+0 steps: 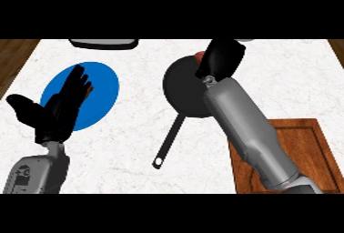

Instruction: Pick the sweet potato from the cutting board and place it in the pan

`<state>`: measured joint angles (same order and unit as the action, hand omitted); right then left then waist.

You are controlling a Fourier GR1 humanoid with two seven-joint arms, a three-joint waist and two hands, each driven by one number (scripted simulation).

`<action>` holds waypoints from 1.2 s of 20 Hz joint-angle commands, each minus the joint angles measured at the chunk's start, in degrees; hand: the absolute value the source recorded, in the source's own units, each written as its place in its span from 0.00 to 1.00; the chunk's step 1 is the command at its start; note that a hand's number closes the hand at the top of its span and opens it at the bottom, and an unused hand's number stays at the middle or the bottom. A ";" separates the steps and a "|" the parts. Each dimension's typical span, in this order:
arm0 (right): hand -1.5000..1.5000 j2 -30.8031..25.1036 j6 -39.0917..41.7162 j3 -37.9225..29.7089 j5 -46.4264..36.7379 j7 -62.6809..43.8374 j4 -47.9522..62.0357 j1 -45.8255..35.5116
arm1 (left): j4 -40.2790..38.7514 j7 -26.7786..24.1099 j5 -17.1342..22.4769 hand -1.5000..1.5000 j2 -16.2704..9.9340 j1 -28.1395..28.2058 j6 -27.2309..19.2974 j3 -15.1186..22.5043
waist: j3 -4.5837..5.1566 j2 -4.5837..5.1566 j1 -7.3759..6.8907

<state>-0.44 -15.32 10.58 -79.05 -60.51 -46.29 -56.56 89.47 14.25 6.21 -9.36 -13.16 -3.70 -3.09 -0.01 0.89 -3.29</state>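
Note:
A black pan (183,88) with a long handle lies in the middle of the white counter. My right hand (222,57) hovers over the pan's far edge, its fingers curled round a reddish sweet potato (199,56), of which only a small part peeks out at the hand's left side. The wooden cutting board (316,150) sits at the lower right, partly hidden by my right forearm, with nothing visible on it. My left hand (57,111) rests open at the left, fingers up, over a blue plate (101,86).
A dark-rimmed object (104,43) shows at the counter's far edge, upper left. Wooden floor shows past the counter's left and right sides. The pan's handle (168,141) points toward the lower edge, between the plate and the board.

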 commanded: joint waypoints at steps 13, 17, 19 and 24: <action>0.00 0.42 -24.26 -11.02 15.30 5.04 21.11 2.13 | 0.22 -2.07 0.10 0.50 -0.63 1.34 1.30 -0.82 | -0.06 0.31 -0.05; 0.00 0.43 -31.49 -6.15 19.10 8.17 18.10 4.05 | -0.77 -1.74 -0.01 0.50 0.03 1.81 0.66 -1.03 | -0.05 -0.36 0.71; 0.00 0.43 -37.69 -5.52 19.04 8.34 16.78 5.81 | -1.18 -2.35 -0.80 0.50 0.62 1.72 -0.12 -0.69 | -0.06 -0.36 0.76; 0.00 0.43 -44.84 -6.89 25.63 13.88 5.93 9.99 | 0.37 -1.84 0.70 0.50 -0.80 3.55 1.06 -2.31 | -0.08 -1.03 2.20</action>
<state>-0.28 -50.57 3.05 -57.48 -47.60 -34.57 -49.75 89.55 12.60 6.68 -9.73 -10.60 -2.88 -4.80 -0.08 0.24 -1.85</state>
